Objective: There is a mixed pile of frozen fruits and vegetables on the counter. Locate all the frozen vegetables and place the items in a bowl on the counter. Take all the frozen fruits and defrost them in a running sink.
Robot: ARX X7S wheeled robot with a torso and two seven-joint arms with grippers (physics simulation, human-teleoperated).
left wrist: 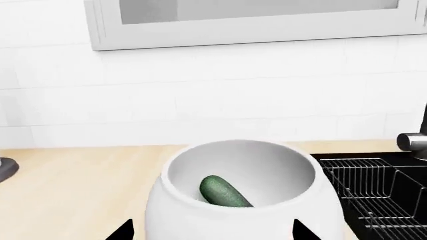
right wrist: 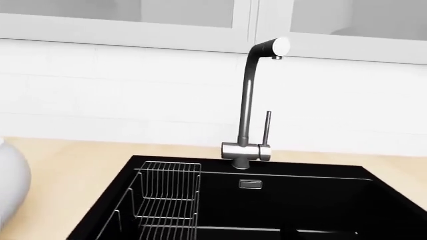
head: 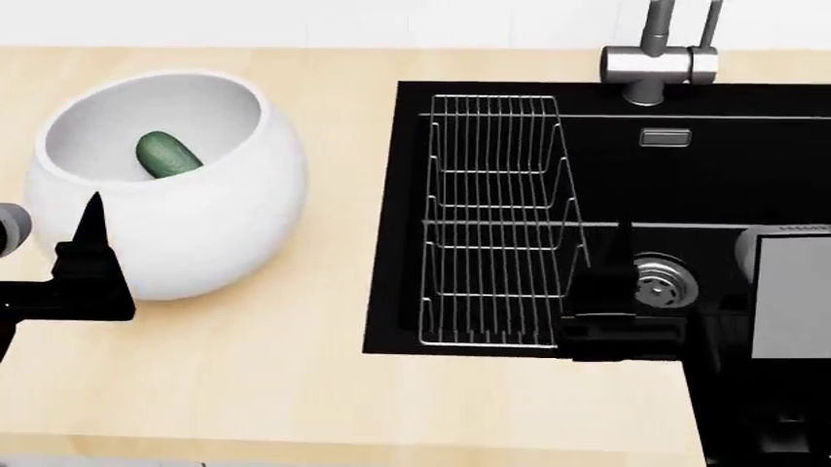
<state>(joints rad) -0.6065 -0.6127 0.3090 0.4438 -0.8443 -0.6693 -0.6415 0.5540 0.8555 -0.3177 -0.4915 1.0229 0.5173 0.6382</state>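
A large white bowl [head: 195, 233] stands on the beige counter [head: 325, 389] left of the black sink [head: 727, 175]. One frozen vegetable, a dark green zucchini [head: 166, 154], lies inside it. My left gripper [left wrist: 213, 231] is open, its two black fingertips wide apart just in front of the bowl's [left wrist: 240, 220] near wall, with the zucchini [left wrist: 225, 192] beyond. In the head view my right gripper [head: 621, 284] hangs over the sink beside the steel drain [head: 660, 278]; its dark jaws blend into the basin. The frozen fruits and the mixed pile are out of view.
A wire rack [head: 500, 224] fills the sink's left half. The steel faucet [right wrist: 257, 100] rises behind the basin, with no water visible from it. White tiled wall and cabinets [left wrist: 253, 22] stand behind the counter. A grey object [left wrist: 5, 169] sits at the counter's far left.
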